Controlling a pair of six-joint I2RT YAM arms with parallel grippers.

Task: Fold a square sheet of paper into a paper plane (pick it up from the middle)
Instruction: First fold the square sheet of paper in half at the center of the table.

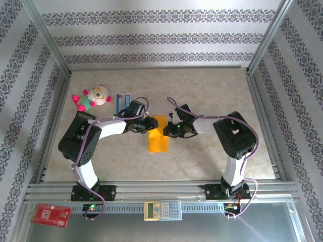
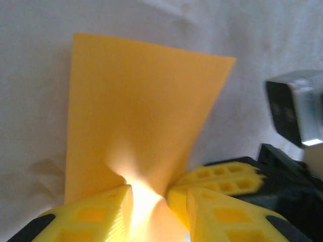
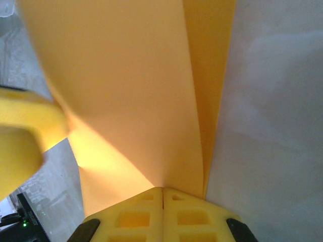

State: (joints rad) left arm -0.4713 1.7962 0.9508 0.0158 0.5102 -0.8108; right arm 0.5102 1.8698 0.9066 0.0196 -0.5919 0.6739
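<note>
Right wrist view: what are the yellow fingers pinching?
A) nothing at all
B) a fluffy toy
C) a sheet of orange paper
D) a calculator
C: the right fingers are pressed shut, and the orange paper fans out from between them.

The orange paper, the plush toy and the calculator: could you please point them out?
orange paper (image 1: 158, 142), top view, lower flat part
plush toy (image 1: 101, 94), top view, face
calculator (image 1: 162, 210), top view, keypad
</note>
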